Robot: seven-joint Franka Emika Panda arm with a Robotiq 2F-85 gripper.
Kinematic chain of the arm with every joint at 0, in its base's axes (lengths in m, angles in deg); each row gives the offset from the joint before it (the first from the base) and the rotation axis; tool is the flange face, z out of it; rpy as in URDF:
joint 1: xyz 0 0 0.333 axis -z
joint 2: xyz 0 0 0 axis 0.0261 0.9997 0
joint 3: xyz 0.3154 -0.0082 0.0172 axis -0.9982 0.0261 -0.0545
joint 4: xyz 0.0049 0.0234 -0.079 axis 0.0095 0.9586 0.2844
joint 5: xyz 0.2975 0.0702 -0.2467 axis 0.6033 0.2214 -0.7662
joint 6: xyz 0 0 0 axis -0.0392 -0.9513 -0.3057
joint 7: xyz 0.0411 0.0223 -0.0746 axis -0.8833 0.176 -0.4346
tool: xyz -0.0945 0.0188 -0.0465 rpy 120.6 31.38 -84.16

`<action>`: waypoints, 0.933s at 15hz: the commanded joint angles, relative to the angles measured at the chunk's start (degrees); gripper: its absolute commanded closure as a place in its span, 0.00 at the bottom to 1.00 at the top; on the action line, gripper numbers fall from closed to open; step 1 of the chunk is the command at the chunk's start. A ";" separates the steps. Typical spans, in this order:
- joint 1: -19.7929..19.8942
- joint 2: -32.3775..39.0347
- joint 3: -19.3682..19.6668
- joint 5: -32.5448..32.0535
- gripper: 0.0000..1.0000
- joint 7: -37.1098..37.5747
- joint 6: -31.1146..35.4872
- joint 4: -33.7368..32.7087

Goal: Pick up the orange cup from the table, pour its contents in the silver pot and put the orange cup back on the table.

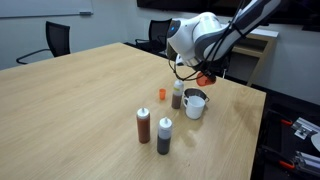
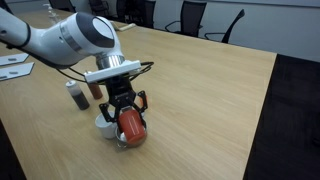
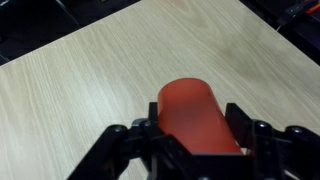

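Observation:
My gripper (image 3: 196, 125) is shut on the orange cup (image 3: 195, 115), which lies tipped on its side between the fingers. In an exterior view the cup (image 2: 132, 125) hangs tilted just above the silver pot (image 2: 106, 127), which is partly hidden by the gripper (image 2: 128, 112). In an exterior view the cup (image 1: 205, 78) is up beside the pot (image 1: 195, 103) on the light wood table (image 1: 80, 100). The wrist view shows only the cup and table (image 3: 90, 70); the pot is out of view there.
A brown squeeze bottle (image 1: 144, 126) and a dark one (image 1: 164, 135) stand nearer the table middle, another white-capped bottle (image 1: 177, 95) stands by the pot, and a tiny orange piece (image 1: 160, 94) sits near it. Office chairs (image 1: 52, 42) ring the table. The table edge (image 1: 262, 110) is close.

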 commanded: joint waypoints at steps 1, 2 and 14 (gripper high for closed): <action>-1.16 2.01 -0.91 -3.09 0.57 -0.74 -4.49 -3.33; -1.56 2.54 -1.11 -3.76 0.57 -0.64 -5.31 -4.05; -3.49 5.40 -2.06 -13.42 0.57 0.45 -11.37 -6.67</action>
